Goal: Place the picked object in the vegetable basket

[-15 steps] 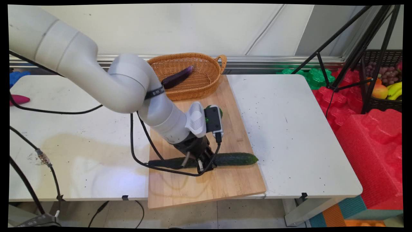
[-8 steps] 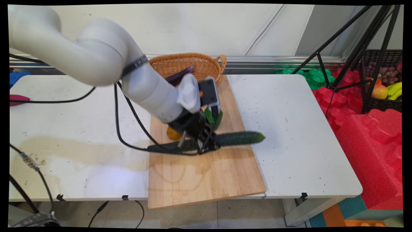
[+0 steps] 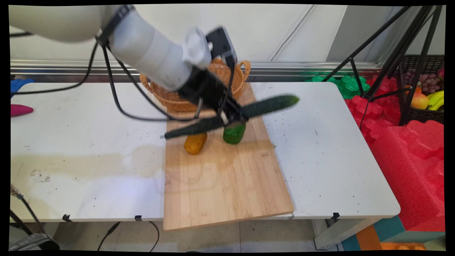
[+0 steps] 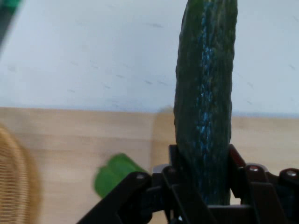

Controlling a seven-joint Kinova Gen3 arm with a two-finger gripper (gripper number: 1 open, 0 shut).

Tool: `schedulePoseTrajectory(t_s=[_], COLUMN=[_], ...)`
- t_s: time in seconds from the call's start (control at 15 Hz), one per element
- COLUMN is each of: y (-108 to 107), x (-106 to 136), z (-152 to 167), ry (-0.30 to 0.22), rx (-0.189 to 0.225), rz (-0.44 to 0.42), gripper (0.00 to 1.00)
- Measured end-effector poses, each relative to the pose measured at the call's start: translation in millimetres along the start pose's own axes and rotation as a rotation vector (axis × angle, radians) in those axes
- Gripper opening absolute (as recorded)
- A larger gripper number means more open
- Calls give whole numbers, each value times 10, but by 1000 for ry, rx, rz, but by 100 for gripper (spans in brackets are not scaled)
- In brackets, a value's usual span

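— Two views; main first?
— Gripper (image 3: 231, 115) clamps a long bumpy cucumber (image 3: 231, 113) mid-air; beneath it a green pepper (image 3: 234, 133), potato (image 3: 195, 143), wooden board (image 3: 227, 185); woven basket (image 3: 185, 101) behind.
— Hand view?
— Fingers (image 4: 236, 163) pinch the cucumber (image 4: 204, 107); pepper (image 4: 114, 173) left, basket (image 4: 16, 182) beyond.

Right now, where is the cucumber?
In the main view the cucumber is off the table, clamped in the gripper above the wooden board's far half, just over the green pepper, in front of the wicker basket.

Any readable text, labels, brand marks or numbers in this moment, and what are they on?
None can be read. The dark band round the arm shows no legible lettering. The cucumber in the hand, the wooden board, the wicker basket, the pepper and the potato carry no print.
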State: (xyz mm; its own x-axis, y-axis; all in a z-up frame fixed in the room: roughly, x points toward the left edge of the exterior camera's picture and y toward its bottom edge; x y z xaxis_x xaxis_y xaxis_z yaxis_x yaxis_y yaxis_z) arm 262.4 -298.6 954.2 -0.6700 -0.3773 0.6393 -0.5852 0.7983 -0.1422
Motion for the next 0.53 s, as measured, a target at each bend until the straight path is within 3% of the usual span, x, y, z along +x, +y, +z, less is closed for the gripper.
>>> schedulePoseTrajectory(t_s=[0.27,0.53], y=[-425,-831], x=[129,185], z=[-183,-202], ry=[39,42], rx=[95,172], rz=[-57,-75], gripper=[0,0])
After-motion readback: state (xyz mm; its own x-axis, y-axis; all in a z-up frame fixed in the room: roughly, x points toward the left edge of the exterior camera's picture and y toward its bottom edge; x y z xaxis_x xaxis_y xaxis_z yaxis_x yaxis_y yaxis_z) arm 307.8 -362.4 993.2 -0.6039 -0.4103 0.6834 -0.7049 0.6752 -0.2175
